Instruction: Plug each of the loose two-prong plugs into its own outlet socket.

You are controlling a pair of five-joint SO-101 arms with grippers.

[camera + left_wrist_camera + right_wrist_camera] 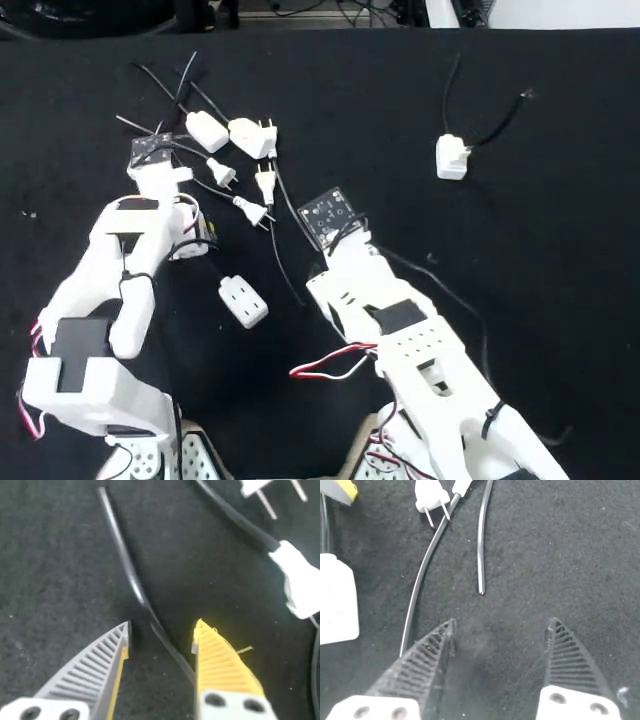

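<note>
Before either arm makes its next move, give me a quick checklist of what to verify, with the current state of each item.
1. Left tool open: ok.
2. Left tool lined up on a plug: not ok; it straddles a black cord instead.
3. Right tool open and empty: ok.
4. Plug ahead of the right tool lying free, prongs exposed: ok.
5. Outlet socket unoccupied: ok.
6. Which way its slots face: up.
</note>
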